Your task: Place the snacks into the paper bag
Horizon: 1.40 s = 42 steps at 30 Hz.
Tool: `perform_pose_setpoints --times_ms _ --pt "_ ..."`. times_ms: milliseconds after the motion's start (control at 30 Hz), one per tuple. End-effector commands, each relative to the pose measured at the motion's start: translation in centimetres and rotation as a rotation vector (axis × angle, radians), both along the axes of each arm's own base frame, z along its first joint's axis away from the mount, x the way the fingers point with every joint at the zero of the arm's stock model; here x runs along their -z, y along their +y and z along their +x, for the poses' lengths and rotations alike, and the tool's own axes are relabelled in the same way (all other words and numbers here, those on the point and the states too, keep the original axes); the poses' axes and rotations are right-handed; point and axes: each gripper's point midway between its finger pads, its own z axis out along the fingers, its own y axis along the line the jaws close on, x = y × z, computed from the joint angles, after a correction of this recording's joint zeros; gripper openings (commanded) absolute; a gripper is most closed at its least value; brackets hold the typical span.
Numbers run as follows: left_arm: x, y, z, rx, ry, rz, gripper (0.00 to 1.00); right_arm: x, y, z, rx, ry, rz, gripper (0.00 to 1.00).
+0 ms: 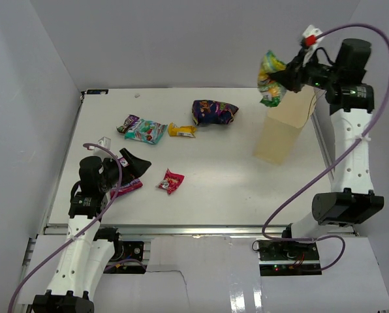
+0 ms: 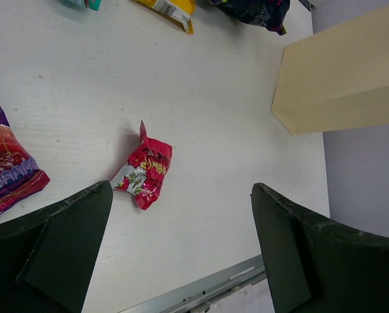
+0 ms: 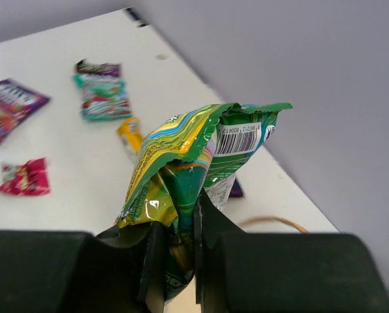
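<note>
white table (image 1: 214, 189) | right gripper (image 3: 179, 261) clamped on green-yellow packet (image 3: 181, 150) near paper bag (image 1: 282, 134) | left gripper (image 2: 181, 189) apart

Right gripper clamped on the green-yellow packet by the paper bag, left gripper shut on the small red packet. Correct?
No: the left gripper is open, and the small red packet lies loose on the table, as the left wrist view shows. The right gripper does clamp the green-yellow packet by the paper bag.

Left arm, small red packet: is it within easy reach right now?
Likely yes: the left gripper stands open, and the small red packet lies flat just ahead, nothing blocking it.
</note>
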Motion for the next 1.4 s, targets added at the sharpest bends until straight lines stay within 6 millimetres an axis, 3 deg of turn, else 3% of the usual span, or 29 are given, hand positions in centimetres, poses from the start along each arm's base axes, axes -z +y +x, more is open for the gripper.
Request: perform_pose_setpoints --times_ms 0,67,100,200,333,433,600,733,933,967,1133,1233,1267,1333,1367 --pt "0.1 -0.3 0.0 0.013 -0.002 -0.008 0.98 -7.0 -4.2 -1.1 0.150 -0.102 0.136 0.08" --pt "0.2 -0.3 0.2 0.016 0.001 -0.006 0.98 -7.7 -7.5 -0.2 0.301 -0.148 0.143 0.08" --pt "0.2 -0.3 0.2 0.018 0.002 -0.008 0.98 -8.6 -8.0 -0.5 0.315 -0.176 0.150 0.08" --pt "0.3 -0.4 0.2 0.021 0.001 -0.009 0.98 -8.7 -10.3 0.0 0.423 -0.213 0.166 0.08" --pt "0.3 -0.4 0.3 0.022 -0.003 -0.007 0.98 -7.7 -13.2 1.7 0.596 -0.229 0.150 0.08" --pt "0.2 -0.4 0.2 0.024 -0.006 -0.006 0.98 -5.9 -15.3 3.0 0.708 -0.218 0.115 0.08" --pt "0.3 -0.5 0.3 0.027 -0.009 -0.011 0.98 0.1 -16.7 5.3 0.758 -0.116 0.020 0.08" --pt "0.4 -0.5 0.4 0.031 -0.002 -0.013 0.98 3.2 -17.4 6.3 0.780 -0.049 -0.065 0.09" --pt "0.6 -0.6 0.5 0.032 0.001 -0.019 0.98 5.0 -15.7 5.8 0.705 -0.049 -0.167 0.47" --pt "0.5 -0.6 0.5 0.032 0.000 -0.019 0.98 5.0 -15.6 5.6 0.699 -0.047 -0.171 0.58" --pt "0.5 -0.5 0.5 0.028 -0.004 -0.017 0.98 2.4 -14.1 4.3 0.630 -0.095 -0.145 0.68" --pt "0.6 -0.6 0.5 0.031 0.002 -0.017 0.98 -0.3 -10.6 1.8 0.429 -0.155 -0.117 0.72" --pt "0.7 -0.6 0.6 0.032 0.001 -0.016 0.98 -0.2 -8.7 0.7 0.342 -0.155 -0.126 0.72" --pt "0.7 -0.6 0.7 0.034 0.004 -0.017 0.98 -0.2 -4.9 -1.2 0.165 -0.165 -0.129 0.72" --pt "0.7 -0.7 0.8 0.036 0.001 -0.017 0.98 0.6 -0.8 -2.9 0.046 -0.134 -0.152 0.72"
